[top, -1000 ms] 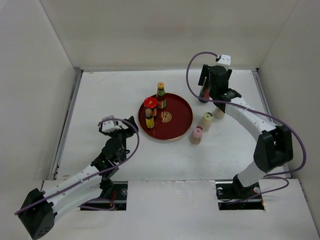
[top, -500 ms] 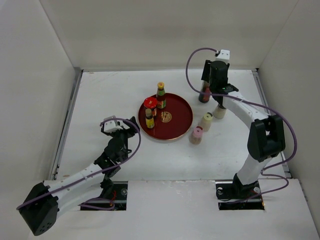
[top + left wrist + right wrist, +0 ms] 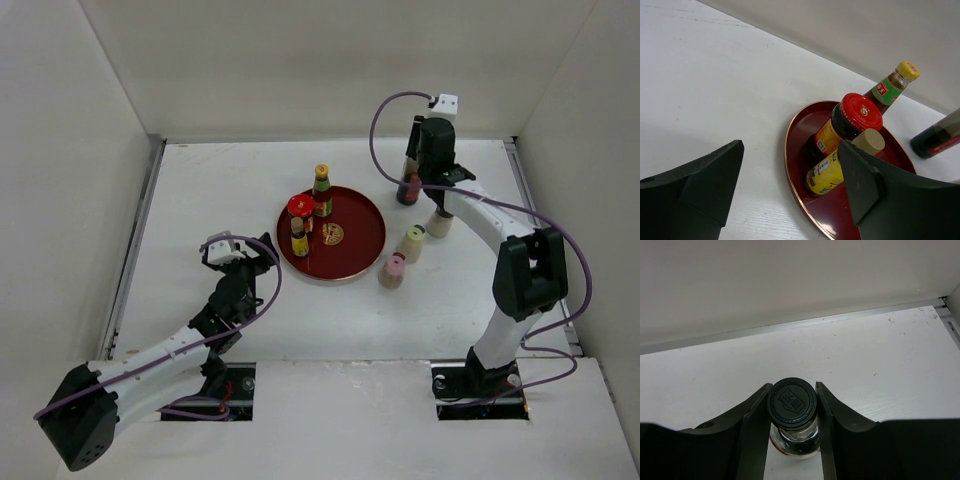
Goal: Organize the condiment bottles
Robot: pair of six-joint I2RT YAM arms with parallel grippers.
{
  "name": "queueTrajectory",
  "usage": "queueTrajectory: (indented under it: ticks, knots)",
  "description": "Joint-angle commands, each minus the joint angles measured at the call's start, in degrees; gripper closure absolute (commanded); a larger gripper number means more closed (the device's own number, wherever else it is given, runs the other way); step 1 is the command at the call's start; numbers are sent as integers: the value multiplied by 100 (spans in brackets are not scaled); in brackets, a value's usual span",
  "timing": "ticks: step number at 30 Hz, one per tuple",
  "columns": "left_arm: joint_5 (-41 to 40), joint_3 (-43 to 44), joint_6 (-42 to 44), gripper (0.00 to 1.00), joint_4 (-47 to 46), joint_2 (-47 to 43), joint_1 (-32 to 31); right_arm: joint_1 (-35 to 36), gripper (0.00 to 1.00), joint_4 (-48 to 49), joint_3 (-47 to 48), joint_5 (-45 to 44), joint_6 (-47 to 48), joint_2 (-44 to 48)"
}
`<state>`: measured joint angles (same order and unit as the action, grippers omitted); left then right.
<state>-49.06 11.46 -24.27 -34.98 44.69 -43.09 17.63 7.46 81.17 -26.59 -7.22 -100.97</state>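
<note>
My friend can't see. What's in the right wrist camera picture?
The right gripper grips the round black cap of a dark bottle, seen from above, one black finger on each side. Behind lies a white table, ending at a pale wall.

No whole word can be read. A white sign in a red square is borne on the green neck label of the yellow-capped bottle, near twelve o'clock on the red tray; only illegible print is seen on the yellow label of the red-lidded jar. A shield-like crest is embossed on the black cap of the dark-sauce bottle.
</note>
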Motion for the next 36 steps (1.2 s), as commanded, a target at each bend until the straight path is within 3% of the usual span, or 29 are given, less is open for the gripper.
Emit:
queueTrajectory:
  ticks: [1,7,14,27,36]
  knots:
    - [54,-39,-60,25,-325,-74,51,52,79,791,303,-39,98,621]
    - [72,-65,-113,24,-378,-92,68,438,79,774,646,-30,405,938]
    - [72,-74,-113,23,-387,-83,86,983,78,862,374,-39,362,1141]
    - [98,-92,-113,23,-343,-162,95,1783,77,1187,664,-30,178,218]
    - [283,-65,-113,23,-342,-154,68,2056,76,1626,102,-250,107,-2]
